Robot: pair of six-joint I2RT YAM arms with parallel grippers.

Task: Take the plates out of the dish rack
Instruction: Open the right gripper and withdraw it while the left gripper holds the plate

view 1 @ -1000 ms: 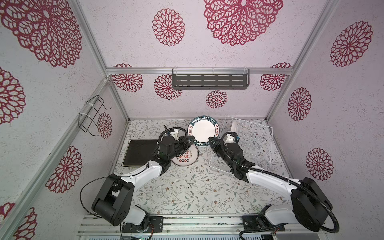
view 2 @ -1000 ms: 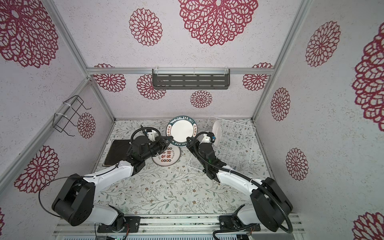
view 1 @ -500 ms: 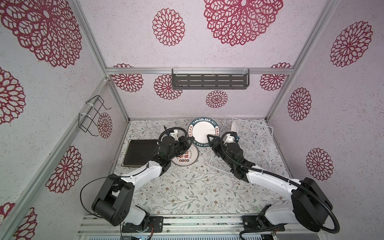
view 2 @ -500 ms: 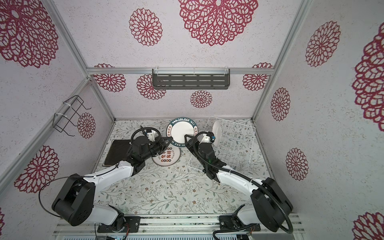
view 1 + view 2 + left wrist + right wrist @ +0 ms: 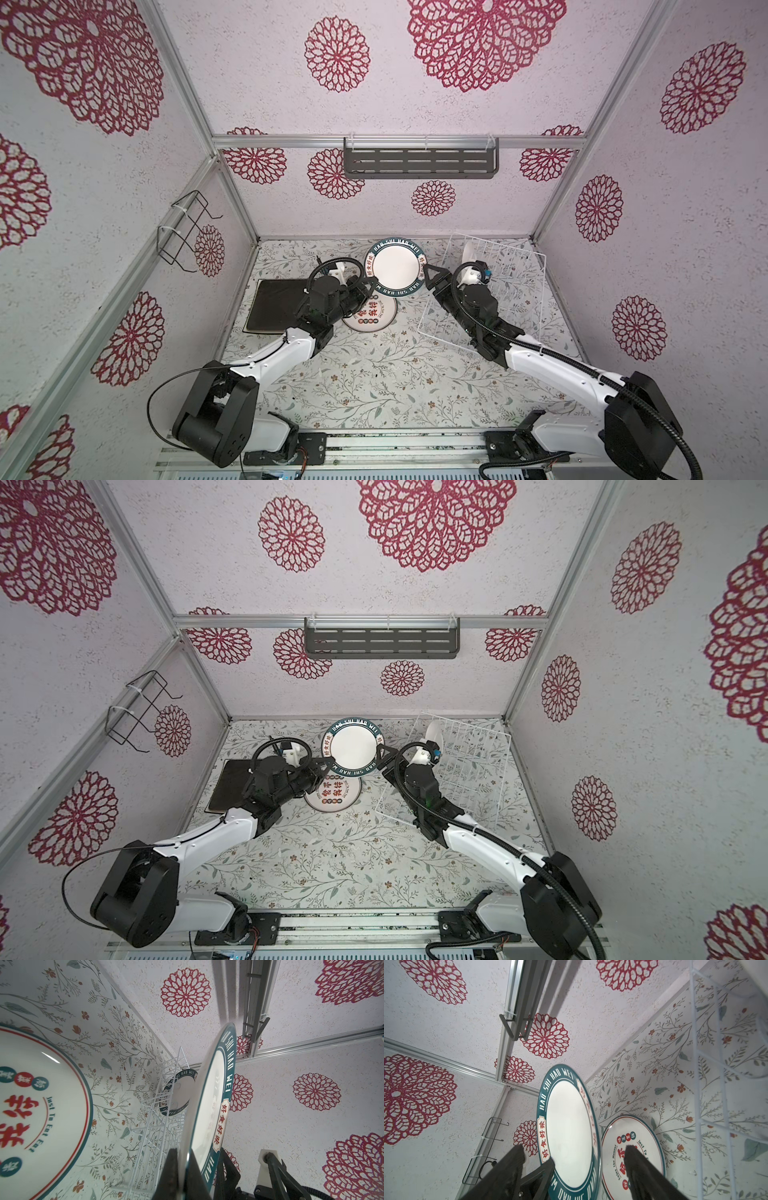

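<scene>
Teal-rimmed plate pinched in left jaws, rim between parted right jaws.

White-shelled left arm and right arm, black joints; ribbed black hose at each wrist; right gripper has black fingers.

Lab mock-up booth: alu frame, wallpapered panels

Teal-rimmed plate is showing white lettering | red-character plate near dish rack is gleaming white | tabletop is sprouting green sprigs
</scene>
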